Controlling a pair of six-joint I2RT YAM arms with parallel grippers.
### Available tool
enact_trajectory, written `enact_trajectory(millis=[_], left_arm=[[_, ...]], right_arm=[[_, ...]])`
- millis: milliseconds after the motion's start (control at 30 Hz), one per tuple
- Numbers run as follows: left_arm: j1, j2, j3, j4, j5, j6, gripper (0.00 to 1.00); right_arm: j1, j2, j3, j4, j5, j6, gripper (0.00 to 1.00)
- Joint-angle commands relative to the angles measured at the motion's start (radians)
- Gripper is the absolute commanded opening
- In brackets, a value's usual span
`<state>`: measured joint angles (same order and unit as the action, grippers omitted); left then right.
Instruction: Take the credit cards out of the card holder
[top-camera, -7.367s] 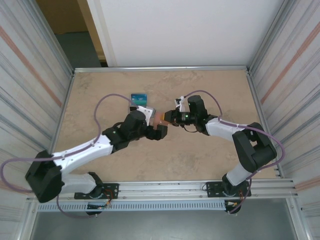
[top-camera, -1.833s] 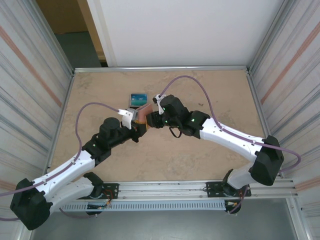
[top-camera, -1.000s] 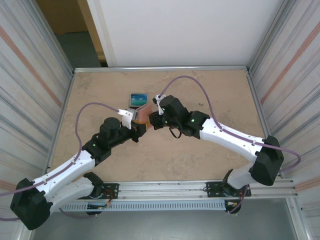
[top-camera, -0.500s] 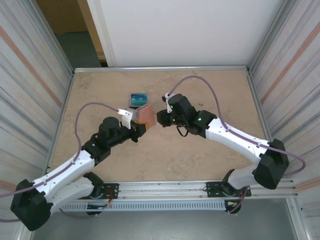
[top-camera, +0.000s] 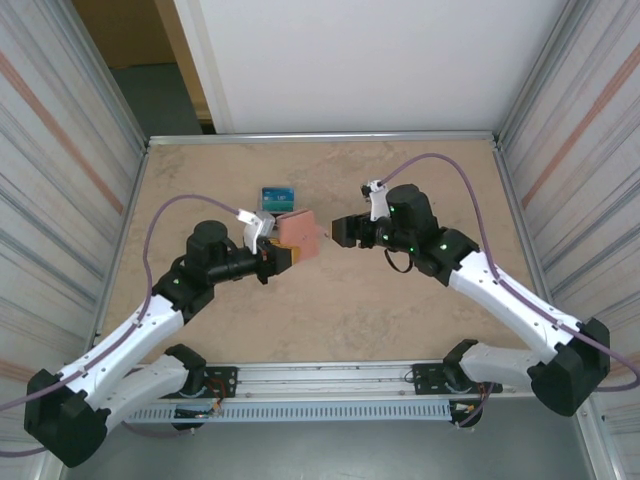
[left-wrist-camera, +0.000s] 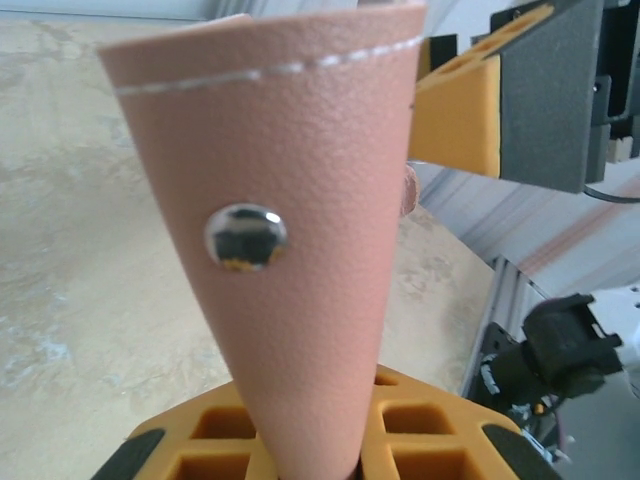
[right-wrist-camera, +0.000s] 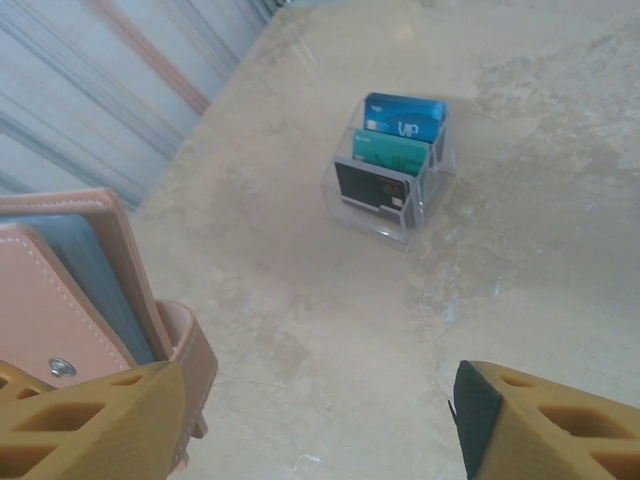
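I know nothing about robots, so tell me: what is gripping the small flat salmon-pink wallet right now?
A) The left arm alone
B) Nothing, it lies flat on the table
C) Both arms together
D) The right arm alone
A: the left gripper is clamped on the small flat salmon-pink wallet and holds it up, while the right gripper beside it has its jaws wide open and grips nothing.

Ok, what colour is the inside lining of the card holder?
Dusty blue lining, against the salmon-pink card holder; best seen in the right wrist view.
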<state>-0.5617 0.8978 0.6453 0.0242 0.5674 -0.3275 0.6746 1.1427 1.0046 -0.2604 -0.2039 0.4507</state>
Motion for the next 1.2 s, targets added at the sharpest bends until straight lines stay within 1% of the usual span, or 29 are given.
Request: enact_trajectory(millis=[0, 67, 233, 300, 333, 433, 533, 600, 733, 833, 933, 1100, 1167], left_arm=[[0.009, -0.004, 0.049, 0.000, 0.075, 0.031, 0.00], [0.012, -0.002, 0.057, -0.012, 0.076, 0.029, 0.00], [0.037, 0.001, 0.069, -0.053, 0.100, 0.050, 0.00], [0.051, -0.007, 0.062, -0.059, 0.105, 0.054, 0.00], [0.062, -0.009, 0.056, -0.058, 0.108, 0.055, 0.00], [0.103, -0.015, 0.045, -0.061, 0.135, 0.058, 0.00], [0.147, -0.022, 0.038, -0.037, 0.214, 0.055, 0.00], [0.165, -0.024, 0.037, -0.025, 0.254, 0.058, 0.00], [0.175, -0.019, 0.044, 0.003, 0.319, 0.064, 0.00], [0.174, -0.016, 0.039, 0.049, 0.367, 0.053, 0.00], [0.174, -0.013, 0.042, 0.071, 0.375, 0.038, 0.00], [0.174, -0.002, 0.035, 0.110, 0.415, 0.028, 0.00], [0.174, 0.004, 0.036, 0.131, 0.440, 0.020, 0.00]], right_arm=[[-0.010, -0.043, -0.028, 0.031, -0.083, -0.046, 0.74], [-0.012, -0.059, -0.045, 0.046, -0.081, -0.049, 0.76], [-0.029, -0.090, -0.051, 0.040, -0.075, -0.049, 0.87], [-0.030, -0.104, -0.043, 0.030, -0.058, -0.046, 0.92], [-0.031, -0.111, -0.039, 0.024, -0.046, -0.046, 0.99], [-0.031, -0.124, -0.033, -0.001, -0.004, -0.036, 0.99], [-0.031, -0.133, -0.044, 0.005, 0.015, -0.017, 0.99], [-0.038, -0.131, -0.057, 0.033, -0.043, -0.013, 0.99], [-0.047, -0.124, -0.073, 0.135, -0.248, -0.019, 0.99], [-0.047, -0.119, -0.084, 0.204, -0.353, -0.017, 1.00], [-0.047, -0.106, -0.089, 0.246, -0.413, -0.019, 0.95], [-0.046, -0.056, -0.072, 0.252, -0.478, -0.021, 0.78], [-0.046, -0.041, -0.066, 0.258, -0.499, -0.017, 0.73]])
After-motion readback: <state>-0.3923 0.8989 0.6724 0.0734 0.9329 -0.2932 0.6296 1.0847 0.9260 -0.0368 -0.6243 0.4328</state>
